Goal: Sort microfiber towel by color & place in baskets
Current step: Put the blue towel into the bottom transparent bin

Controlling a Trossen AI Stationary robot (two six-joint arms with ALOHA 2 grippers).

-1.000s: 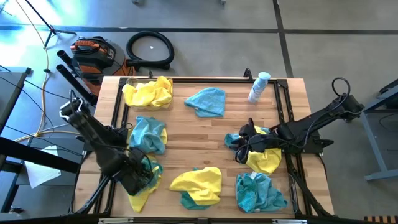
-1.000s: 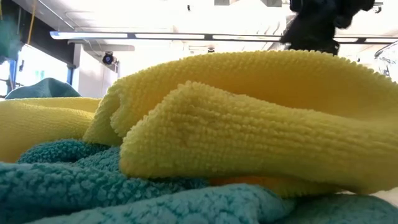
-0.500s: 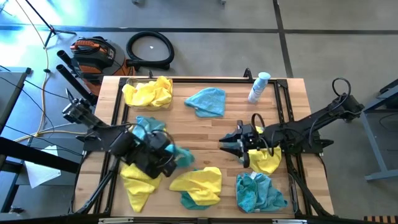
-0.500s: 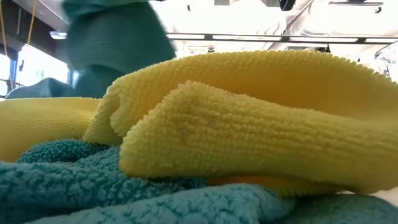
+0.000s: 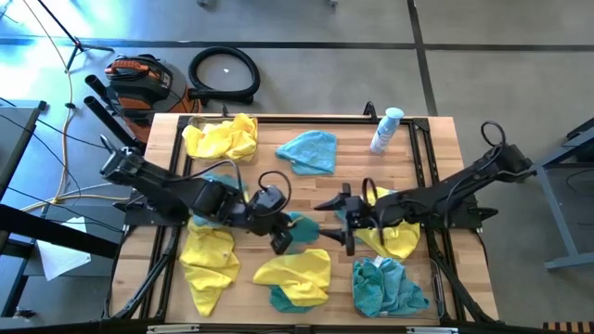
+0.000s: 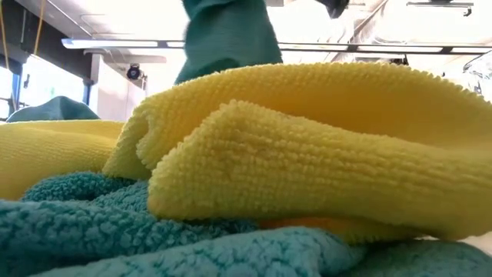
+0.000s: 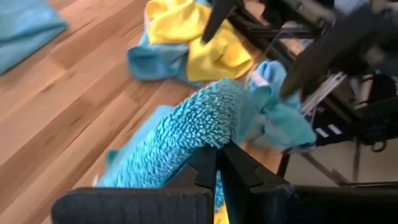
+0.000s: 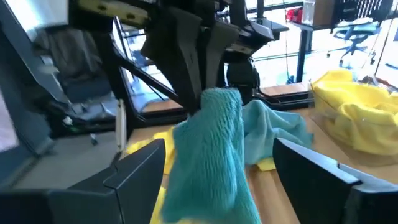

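My left gripper (image 5: 284,238) is over the table's middle, shut on a teal-blue towel (image 5: 303,226) that also shows in the low view as the teal towel (image 6: 227,38). My right gripper (image 5: 330,224) faces it from the right, open, with its fingers (image 8: 140,171) standing on either side of the teal towel (image 8: 214,155) without touching it. A clear basket (image 5: 190,122) at the far left corner holds yellow towels (image 5: 221,137). More teal towels (image 5: 223,197) lie behind my left arm. My left gripper pinches the teal-blue towel between its two fingers at a bunched fold (image 7: 208,134). The fingers come from the table's left, slanting down. The towel hangs slack past the fingertips, raised above the wood; the yellow towel in the low view hides its lower end.
Loose towels lie around: teal (image 5: 307,151) far middle, yellow (image 5: 208,263) near left, yellow over teal (image 5: 295,275) near middle, teal (image 5: 386,286) near right, yellow (image 5: 397,237) under my right arm. A white-and-blue spray bottle (image 5: 385,130) stands at the far right.
My left gripper has swung from the near left corner toward the table's middle, carrying the teal towel up off the yellow towel, which stayed in place. My right gripper has moved left toward the middle and now faces the carried towel.
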